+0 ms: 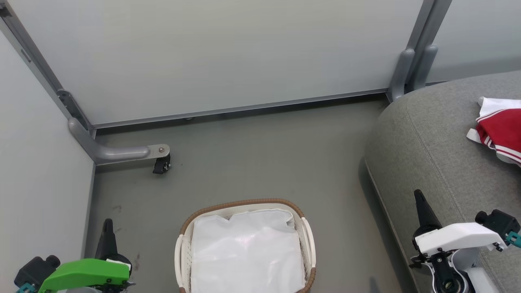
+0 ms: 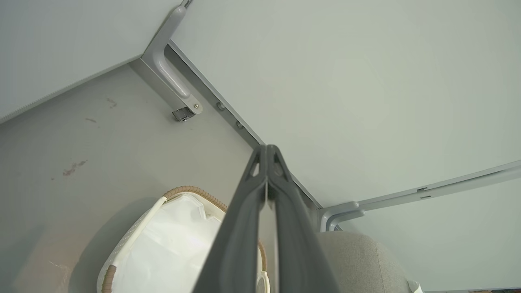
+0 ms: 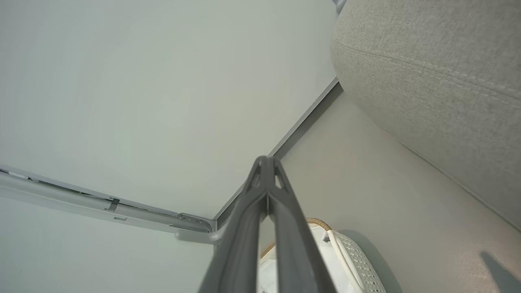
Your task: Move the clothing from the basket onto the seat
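Red-and-white clothing (image 1: 502, 130) lies on the grey seat (image 1: 439, 142) at the frame's right edge, up and right of the right end effector (image 1: 420, 203), apart from it. That and the left end effector (image 1: 108, 232) are pressed together, empty, flanking the basket (image 1: 244, 202) at bottom centre

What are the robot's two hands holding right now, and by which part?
Nothing. The left gripper and right gripper each have their fingers pressed together on empty air. The red clothing lies on the seat, untouched.

One basket (image 1: 244, 202), one seat (image 1: 431, 142), one clothing heap (image 1: 500, 132), two hands (image 1: 108, 224) (image 1: 418, 195).
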### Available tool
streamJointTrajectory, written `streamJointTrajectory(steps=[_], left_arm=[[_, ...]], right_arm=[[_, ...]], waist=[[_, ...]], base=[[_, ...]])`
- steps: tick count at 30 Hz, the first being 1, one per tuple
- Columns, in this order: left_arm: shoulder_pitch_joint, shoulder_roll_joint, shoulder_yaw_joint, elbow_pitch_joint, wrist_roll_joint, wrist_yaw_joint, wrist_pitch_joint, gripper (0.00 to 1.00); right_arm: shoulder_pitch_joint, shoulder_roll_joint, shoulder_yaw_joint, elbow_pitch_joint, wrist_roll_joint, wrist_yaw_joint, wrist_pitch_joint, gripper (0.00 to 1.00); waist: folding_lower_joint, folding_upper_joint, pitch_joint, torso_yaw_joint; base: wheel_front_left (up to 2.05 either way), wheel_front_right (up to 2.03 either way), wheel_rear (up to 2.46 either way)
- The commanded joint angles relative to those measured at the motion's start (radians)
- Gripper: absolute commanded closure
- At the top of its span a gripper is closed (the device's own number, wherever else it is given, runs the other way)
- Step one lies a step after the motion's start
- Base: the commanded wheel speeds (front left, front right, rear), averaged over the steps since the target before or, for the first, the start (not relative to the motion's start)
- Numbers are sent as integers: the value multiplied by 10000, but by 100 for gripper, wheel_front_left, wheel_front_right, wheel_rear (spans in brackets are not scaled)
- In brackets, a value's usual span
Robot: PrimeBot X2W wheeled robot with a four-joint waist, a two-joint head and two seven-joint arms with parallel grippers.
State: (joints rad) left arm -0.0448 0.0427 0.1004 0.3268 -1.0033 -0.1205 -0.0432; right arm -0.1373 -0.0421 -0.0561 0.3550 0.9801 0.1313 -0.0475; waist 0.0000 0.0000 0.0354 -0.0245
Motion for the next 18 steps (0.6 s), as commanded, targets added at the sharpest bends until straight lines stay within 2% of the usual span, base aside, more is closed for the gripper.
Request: streamJointTrajectory(steps=[1, 18], left_arm=[[-260, 75, 52, -150, -323, -47, 65, 100], [-414, 87, 84, -352, -2032, -72, 523, 100]], right_arm=[[-10, -67, -58, -181, 320, -3, 83, 100], [101, -79, -217, -468, 2102, -5, 547, 100]], waist=[[0, 0, -7, 5], [0, 0, -82, 62]], base=[[0, 0, 0], [0, 0, 0]])
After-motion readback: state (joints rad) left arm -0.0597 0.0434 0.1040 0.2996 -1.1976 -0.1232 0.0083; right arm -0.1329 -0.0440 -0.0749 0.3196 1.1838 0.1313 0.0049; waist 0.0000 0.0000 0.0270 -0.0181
